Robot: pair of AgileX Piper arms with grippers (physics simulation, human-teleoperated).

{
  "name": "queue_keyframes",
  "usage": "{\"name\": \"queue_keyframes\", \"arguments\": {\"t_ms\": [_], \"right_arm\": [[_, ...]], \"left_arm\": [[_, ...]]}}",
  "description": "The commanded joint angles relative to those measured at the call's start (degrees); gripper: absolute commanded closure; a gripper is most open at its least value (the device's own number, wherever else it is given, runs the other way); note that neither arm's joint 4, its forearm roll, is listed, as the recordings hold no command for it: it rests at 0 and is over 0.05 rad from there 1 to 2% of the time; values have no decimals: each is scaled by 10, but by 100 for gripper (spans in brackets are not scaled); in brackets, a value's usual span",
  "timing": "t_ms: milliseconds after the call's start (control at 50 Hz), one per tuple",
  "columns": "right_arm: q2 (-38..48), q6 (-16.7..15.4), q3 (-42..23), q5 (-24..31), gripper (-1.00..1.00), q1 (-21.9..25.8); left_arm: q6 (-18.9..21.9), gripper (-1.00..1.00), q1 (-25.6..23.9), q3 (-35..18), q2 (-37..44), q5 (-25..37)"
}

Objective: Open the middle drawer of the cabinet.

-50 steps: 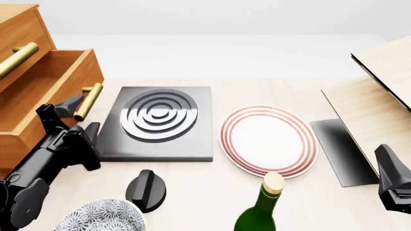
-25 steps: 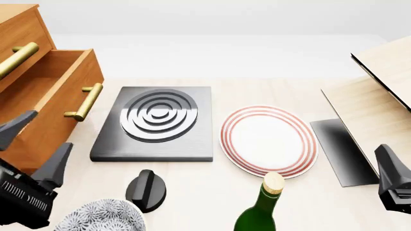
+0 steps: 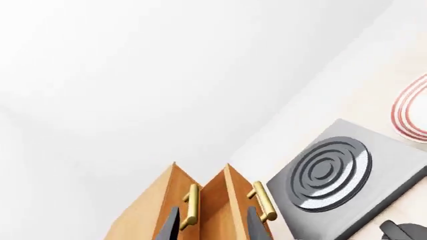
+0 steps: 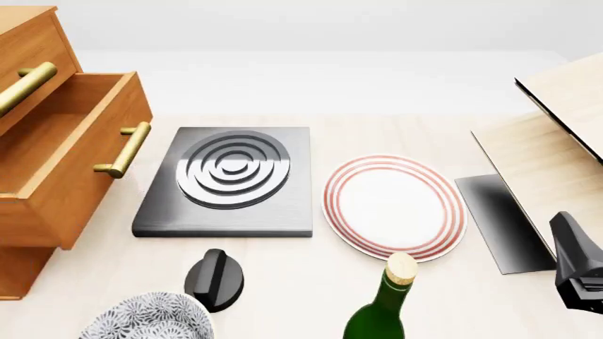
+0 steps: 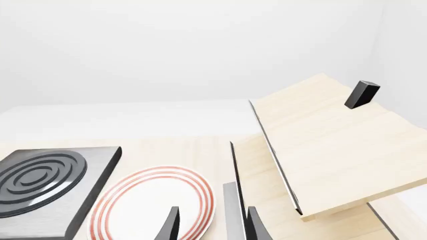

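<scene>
Front view. Cabinet (image 4: 24, 272): orange-brown wood, at the table's left edge. Middle drawer (image 4: 70, 159): pulled well out, its empty interior exposed, brass bar handle (image 4: 123, 150) facing the hob. Top drawer handle (image 4: 25, 86) above it, front closed. Judged a stiff, rigid box sliding on rails, moderately heavy; the smooth round bar is the only hold and likely slippery, best taken across its middle. Task judged essentially done. Also present: black induction hob (image 4: 226, 180), red-rimmed plate (image 4: 394, 205), black knob (image 4: 215, 279), patterned bowl (image 4: 146, 321), green bottle with cork (image 4: 385, 304), pale wooden boards (image 4: 556, 134). Right gripper (image 4: 577, 272): partly seen at the right edge; left arm out of frame.

Left wrist view. Left gripper (image 3: 212, 224): fingers spread apart, holding nothing, clear of the cabinet; both brass handles lie beyond the tips.

Right wrist view. Right gripper fingers parted, empty, above the plate's edge and boards.
</scene>
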Motion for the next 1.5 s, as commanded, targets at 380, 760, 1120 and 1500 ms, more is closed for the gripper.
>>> {"name": "queue_keyframes", "arguments": {"t_ms": [380, 760, 1120, 1500], "right_arm": [[0, 0, 0, 0, -100, 0], [0, 0, 0, 0, -100, 0], [0, 0, 0, 0, -100, 0], [0, 0, 0, 0, -100, 0]], "left_arm": [[-348, -100, 22, -283, 232, 164], [-447, -100, 53, -234, 368, 96], [-474, -100, 98, -197, 405, 59], [-473, -100, 122, -129, 408, 2]]}}
